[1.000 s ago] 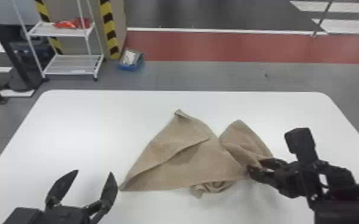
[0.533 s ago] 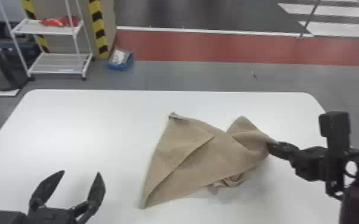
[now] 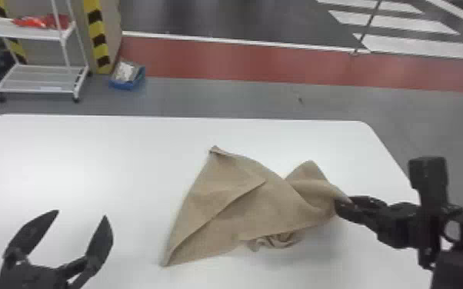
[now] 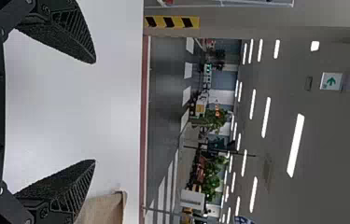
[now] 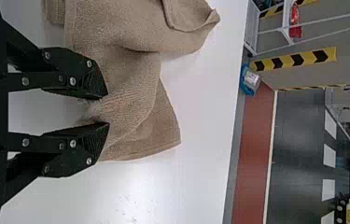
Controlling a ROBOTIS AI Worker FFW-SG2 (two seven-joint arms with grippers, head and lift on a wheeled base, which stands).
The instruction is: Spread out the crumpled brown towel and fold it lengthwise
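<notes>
On the table, crosswise brown towel, end in right hand, left hand wide.

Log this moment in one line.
right gripper: shut on brown towel, right end | left gripper: open, left of towel | towel: not spread flat

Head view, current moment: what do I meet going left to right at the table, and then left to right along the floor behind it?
At the table: left gripper → brown towel → right gripper.
Behind it: white rack → blue bin.
</notes>
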